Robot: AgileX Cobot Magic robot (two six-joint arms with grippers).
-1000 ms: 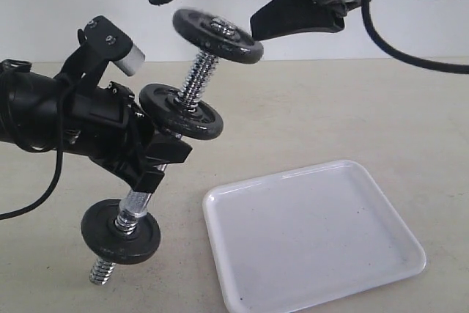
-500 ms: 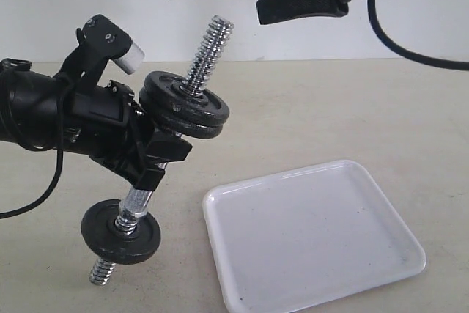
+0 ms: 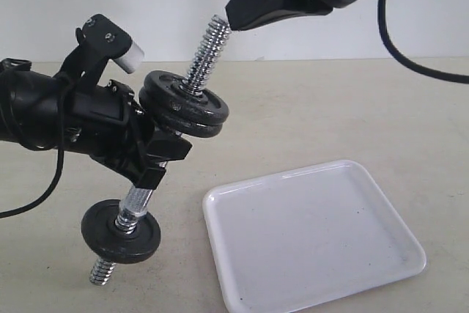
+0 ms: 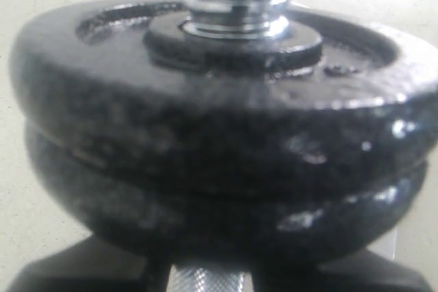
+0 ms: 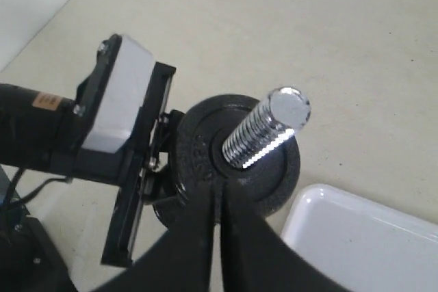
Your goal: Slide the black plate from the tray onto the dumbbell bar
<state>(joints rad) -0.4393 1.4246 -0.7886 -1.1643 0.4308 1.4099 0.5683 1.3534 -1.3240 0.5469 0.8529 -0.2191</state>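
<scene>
A chrome dumbbell bar (image 3: 201, 56) stood tilted above a pale bench (image 3: 352, 108), with its upper threaded end leaning up and away from the left hand (image 3: 157, 155). That hand was clamped around the bar's knurled middle. The black plate (image 3: 185, 100) was no longer on the tray (image 3: 220, 203). It sat threaded on the bar, resting flat on a matching disc (image 3: 192, 124) directly beneath it, and the pair lay just above the left hand's grip. The left wrist view showed the two rims stacked in contact. A lower disc (image 3: 121, 231) sat near the bar's bottom end. The white tray lay on the bench beside the bar's lower half and held nothing. The right hand (image 3: 233, 21) was at the tip of the bar's upper end, with its fingers (image 5: 198, 237) pressed together and gripping nothing. Whether it touched the thread could not be told. From the right hand, the plate lay straight down the bar's long axis, with a stretch of bare thread between them. The left hand was much the nearer to the plate. The sliding looked finished, so any retreat by the right hand would best run up and off the bar's end, not across it.
</scene>
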